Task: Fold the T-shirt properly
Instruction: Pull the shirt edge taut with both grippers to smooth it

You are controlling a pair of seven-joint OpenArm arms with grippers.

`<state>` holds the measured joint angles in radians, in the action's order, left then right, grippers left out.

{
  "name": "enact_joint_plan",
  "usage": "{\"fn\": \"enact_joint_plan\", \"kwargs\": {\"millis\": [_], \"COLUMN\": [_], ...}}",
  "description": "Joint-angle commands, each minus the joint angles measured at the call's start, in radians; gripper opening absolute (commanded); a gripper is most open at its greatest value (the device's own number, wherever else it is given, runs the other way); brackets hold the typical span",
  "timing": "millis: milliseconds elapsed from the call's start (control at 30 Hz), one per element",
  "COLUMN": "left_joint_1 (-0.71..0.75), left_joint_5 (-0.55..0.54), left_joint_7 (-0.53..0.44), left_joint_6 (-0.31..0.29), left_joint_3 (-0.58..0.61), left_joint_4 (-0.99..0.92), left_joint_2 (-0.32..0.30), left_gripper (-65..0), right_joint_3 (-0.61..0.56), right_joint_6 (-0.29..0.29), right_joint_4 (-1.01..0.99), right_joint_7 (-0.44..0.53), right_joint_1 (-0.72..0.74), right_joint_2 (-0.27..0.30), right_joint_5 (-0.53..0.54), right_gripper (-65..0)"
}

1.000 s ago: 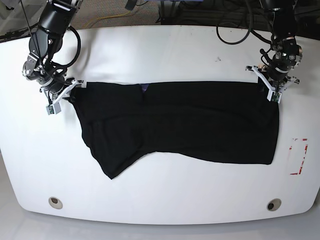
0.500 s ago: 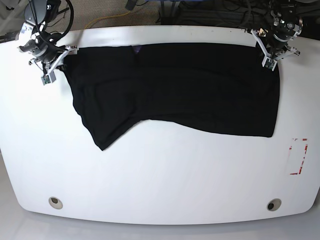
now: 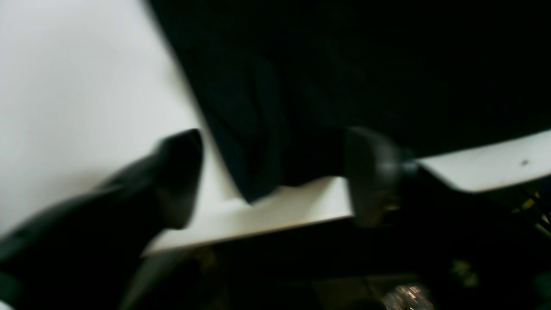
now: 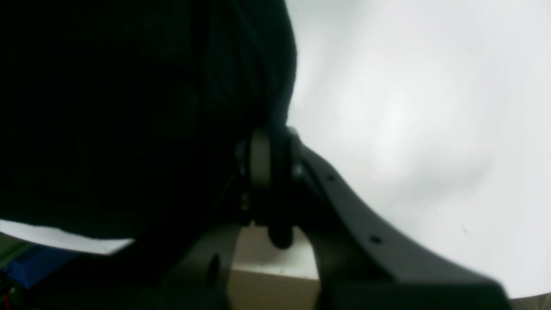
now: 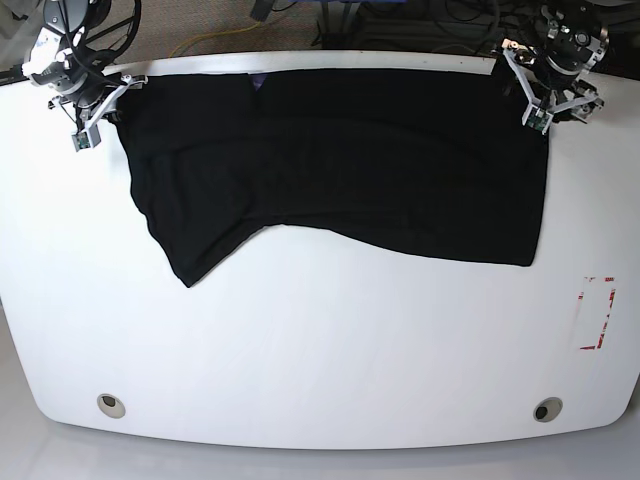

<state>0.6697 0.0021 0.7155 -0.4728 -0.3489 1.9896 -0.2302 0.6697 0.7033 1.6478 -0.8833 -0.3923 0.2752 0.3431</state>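
The black T-shirt (image 5: 340, 150) lies spread flat along the far side of the white table (image 5: 320, 350), with a small purple patch (image 5: 256, 76) at its top edge. In the base view my left gripper (image 5: 545, 100) is at the shirt's far right corner. In the left wrist view that gripper (image 3: 271, 176) is open, and the shirt's corner (image 3: 258, 181) lies loose between its fingers (image 3: 176, 172). My right gripper (image 5: 100, 105) is at the far left corner. The right wrist view shows it (image 4: 269, 172) shut on the T-shirt (image 4: 129, 107).
The table's far edge (image 3: 258, 228) runs just behind both grippers, with cables (image 5: 440, 20) beyond it. A red-marked rectangle (image 5: 597, 313) sits near the right edge. Two round holes (image 5: 111, 404) (image 5: 547, 409) lie near the front edge.
Both arms dragged the shirt away toward the table's far edge. The left gripper has opened and let go of its corner; the right one still holds.
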Motion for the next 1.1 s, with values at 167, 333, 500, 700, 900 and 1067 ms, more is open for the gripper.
{"fn": "enact_joint_plan", "kwargs": {"millis": [167,333,500,700,900,1067], "left_joint_1": [-0.101,-0.202,-0.316,-0.353,-0.354,-0.354], "left_joint_5": [-0.004,0.000,-0.003,-0.004,-0.003,-0.001], "left_joint_7": [-0.013,-0.010,0.109,0.135,0.135,0.135], "left_joint_6": [-0.111,-0.111,-0.111,-0.114,-0.195,-0.195], "left_joint_3": [-0.074,-0.074,-0.069,-0.017,0.021,0.017], "left_joint_4": [0.014,-0.014,-0.066,-0.143,-0.198,-0.214], "left_joint_2": [-0.007,-0.007,-0.005,-0.010,-0.008,-0.007], "left_gripper": [-8.7,-8.9,-8.9,-8.9,-9.6,-28.8], "right_joint_3": [0.008,0.006,0.008,0.008,0.009,0.012], "right_joint_6": [-0.005,-0.005,-0.005,-0.005,-0.005,-0.005], "right_joint_4": [0.018,0.018,0.019,0.019,0.019,0.019], "right_joint_7": [0.014,0.014,0.014,0.014,0.014,0.014], "right_joint_1": [0.002,0.002,0.023,0.023,0.026,0.029], "right_joint_2": [0.019,0.009,-0.018,-0.029,-0.029,-0.029], "right_joint_5": [-0.003,-0.003,-0.012,-0.003,-0.003,-0.003], "right_gripper": [-65.0,-65.0,-65.0,-65.0,-65.0,-65.0]}}
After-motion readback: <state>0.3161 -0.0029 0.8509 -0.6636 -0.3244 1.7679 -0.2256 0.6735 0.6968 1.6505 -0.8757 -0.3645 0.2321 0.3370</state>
